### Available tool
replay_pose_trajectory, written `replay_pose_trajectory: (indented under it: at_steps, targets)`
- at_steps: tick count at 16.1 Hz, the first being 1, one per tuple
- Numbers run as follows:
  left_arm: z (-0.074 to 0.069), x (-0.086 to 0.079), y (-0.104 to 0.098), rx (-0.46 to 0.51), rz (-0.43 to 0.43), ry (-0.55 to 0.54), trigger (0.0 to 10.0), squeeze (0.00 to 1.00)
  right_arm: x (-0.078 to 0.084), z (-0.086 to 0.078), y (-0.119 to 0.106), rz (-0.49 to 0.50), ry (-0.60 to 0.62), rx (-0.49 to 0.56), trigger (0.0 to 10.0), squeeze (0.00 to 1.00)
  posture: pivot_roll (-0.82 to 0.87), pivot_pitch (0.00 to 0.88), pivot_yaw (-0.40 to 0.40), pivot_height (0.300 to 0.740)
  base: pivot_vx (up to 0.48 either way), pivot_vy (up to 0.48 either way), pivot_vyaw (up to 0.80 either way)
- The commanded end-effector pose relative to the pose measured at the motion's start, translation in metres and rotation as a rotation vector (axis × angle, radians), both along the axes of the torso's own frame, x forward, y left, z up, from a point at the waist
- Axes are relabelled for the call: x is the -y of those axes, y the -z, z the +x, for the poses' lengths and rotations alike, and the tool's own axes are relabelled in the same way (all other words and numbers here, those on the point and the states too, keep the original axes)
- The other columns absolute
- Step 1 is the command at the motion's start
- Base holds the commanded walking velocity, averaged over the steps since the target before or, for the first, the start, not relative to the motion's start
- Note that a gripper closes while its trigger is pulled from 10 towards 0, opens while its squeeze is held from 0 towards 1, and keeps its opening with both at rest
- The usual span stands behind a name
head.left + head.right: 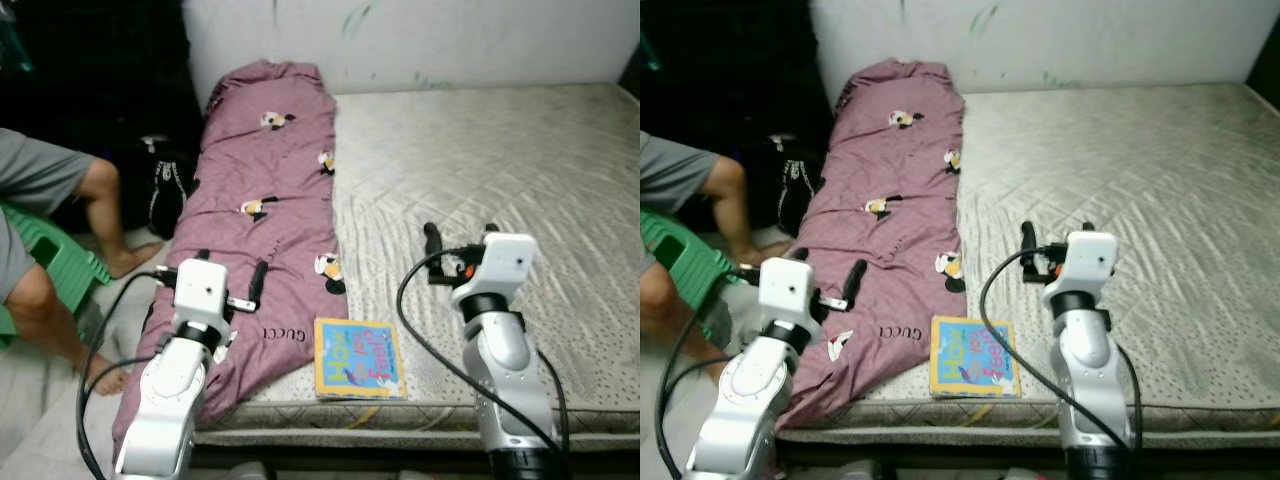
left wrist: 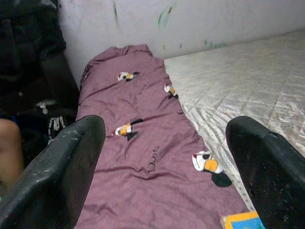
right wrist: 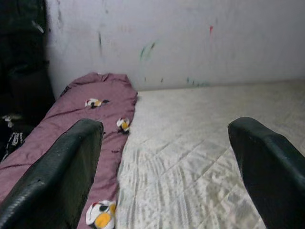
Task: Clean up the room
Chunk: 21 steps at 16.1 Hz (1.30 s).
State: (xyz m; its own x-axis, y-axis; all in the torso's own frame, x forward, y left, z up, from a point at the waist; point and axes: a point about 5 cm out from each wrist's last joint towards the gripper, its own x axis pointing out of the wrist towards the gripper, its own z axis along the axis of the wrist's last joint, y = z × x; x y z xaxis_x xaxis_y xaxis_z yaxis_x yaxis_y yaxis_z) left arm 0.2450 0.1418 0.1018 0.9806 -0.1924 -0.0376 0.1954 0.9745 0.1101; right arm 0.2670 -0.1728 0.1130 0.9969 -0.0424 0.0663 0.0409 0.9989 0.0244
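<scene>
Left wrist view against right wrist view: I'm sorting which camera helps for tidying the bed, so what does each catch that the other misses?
The left wrist view alone takes in a corner of the colourful book and a person's knee. The right wrist view alone takes in a red mark on the wall. Both share the purple blanket, the bare mattress, the scribbled wall and open black fingers.

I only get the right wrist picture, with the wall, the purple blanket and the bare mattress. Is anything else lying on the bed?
Observer: Yes, a colourful picture book lies at the near edge of the mattress, beside the purple blanket.
Operator: Is a gripper near it?
Observer: The left gripper hovers over the blanket, left of the book, fingers open.
Operator: Is somebody in the room?
Observer: A person's bare legs show left of the bed, on a green seat.
</scene>
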Motion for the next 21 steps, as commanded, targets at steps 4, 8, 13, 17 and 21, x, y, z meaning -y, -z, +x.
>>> replay_pose_trajectory:
  at_steps: [4,8,13,17,21]
  targets:
    - [0.016,0.012,-0.005,0.012,0.013,0.096,10.0,0.00,0.007,-0.018,0.002,0.003,0.073,0.007,10.0,0.00,-0.10,0.000,0.156,0.740,0.000,0.000,0.00]
    - [0.012,0.008,-0.003,0.008,0.010,0.056,10.0,0.00,0.001,-0.012,0.003,-0.004,0.020,-0.004,10.0,0.00,-0.06,0.000,0.106,0.740,0.000,0.000,0.00]
    - [-0.008,-0.010,-0.001,0.015,0.007,-0.102,10.0,0.00,-0.019,0.015,0.000,-0.013,-0.140,-0.017,10.0,0.00,0.08,0.000,-0.050,0.740,0.000,0.000,0.00]
    - [-0.015,-0.015,-0.002,0.023,0.009,-0.151,10.0,0.00,-0.030,0.025,-0.001,-0.025,-0.194,-0.020,10.0,0.00,0.09,0.000,-0.067,0.740,0.000,0.000,0.00]
    - [-0.006,-0.008,-0.006,0.034,0.004,-0.075,10.0,0.00,-0.021,0.018,-0.002,-0.048,-0.165,-0.011,10.0,0.00,0.03,0.000,-0.023,0.740,0.000,-0.198,0.00]
